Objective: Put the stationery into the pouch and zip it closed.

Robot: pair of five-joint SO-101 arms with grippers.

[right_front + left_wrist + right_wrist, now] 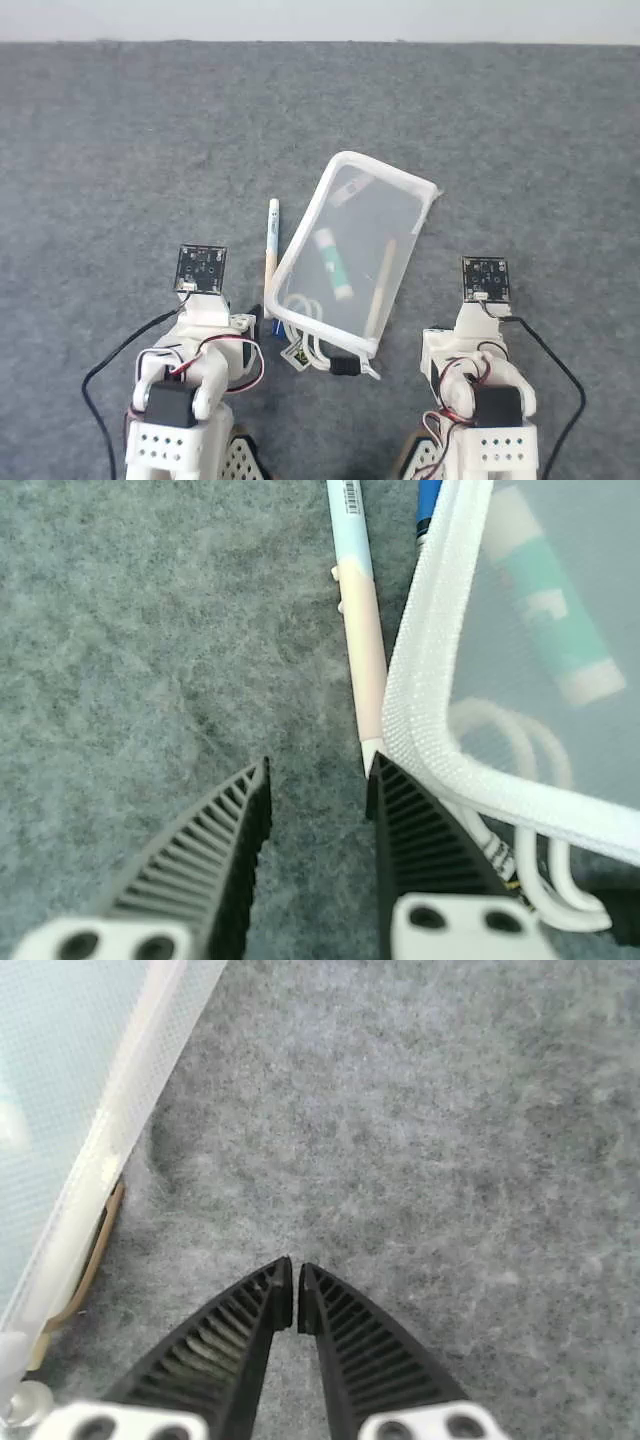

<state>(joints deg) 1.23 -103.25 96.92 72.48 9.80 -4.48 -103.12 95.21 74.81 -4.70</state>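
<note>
The desk [120, 150] wears a grey, felt-like covering with a fuzzy, mottled nap. Along the desk's far edge runs a pale, plain strip [320, 20]; whether wall or bare surface, I cannot tell.

Wide grey mat [150, 150] on every side; pen [272, 240] close along the pouch [390, 172]'s left edge.

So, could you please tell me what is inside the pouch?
The pouch is see-through: inside lie a white-and-teal tube, a thin wooden stick and a small pale item by the far corner. Whether the white cord loops lie inside or underneath is unclear.
</note>
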